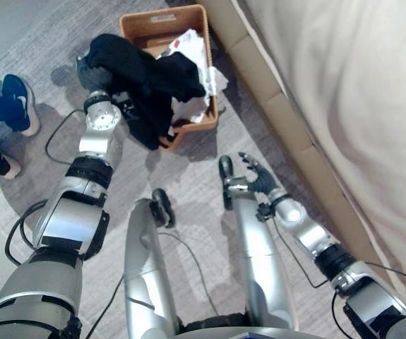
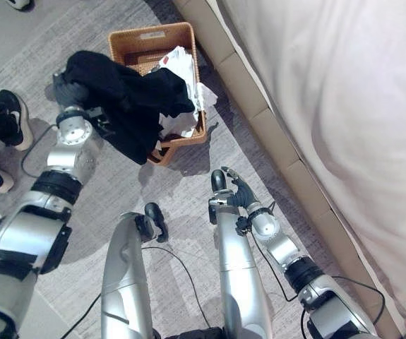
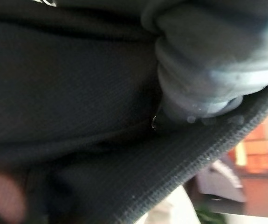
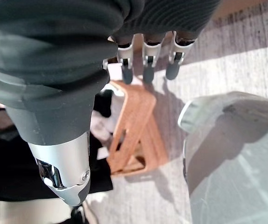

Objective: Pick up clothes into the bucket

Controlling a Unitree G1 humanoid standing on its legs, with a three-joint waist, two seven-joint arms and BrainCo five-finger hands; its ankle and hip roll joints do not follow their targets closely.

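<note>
Already a white garment [image 1: 192, 49] is seen inside the basket [image 1: 162, 22], while the black garment [image 1: 142, 78] is draped half over its rim, covering the left hand's fingers, which are closed on it. The right hand [image 1: 253, 178] is held relaxed and empty, well apart.

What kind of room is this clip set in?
Probably a bedroom at home: a bed with pale bedding and a padded beige frame runs along one side, the floor is grey carpet, and a woven laundry basket holds a white garment and a black garment.
</note>
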